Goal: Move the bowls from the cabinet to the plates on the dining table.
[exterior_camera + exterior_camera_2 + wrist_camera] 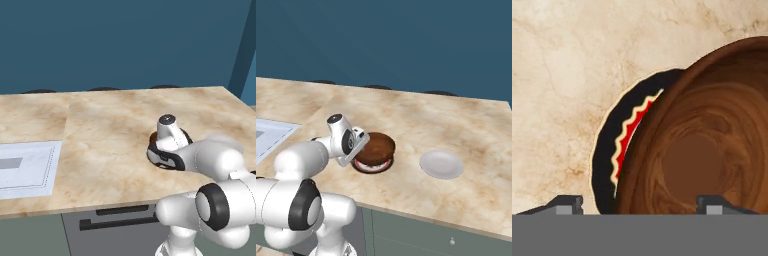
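1. The white arm rises from the lower left of the right base view and bends toward the middle of the frame.
2. The claw (639, 202) sits low over the brown bowl (376, 145); in the hand view its two tips stand apart at the bottom, one outside the bowl's rim and one over the inside, not pressing on it.
3. The brown bowl rests on a plate (607, 145) with a dark edge and a red zigzag band, left of centre in the right base view.
4. A pale plate (441, 164) lies well apart toward the right.
5. The marble desk (110, 125) stretches to the dark blue wall at the top.
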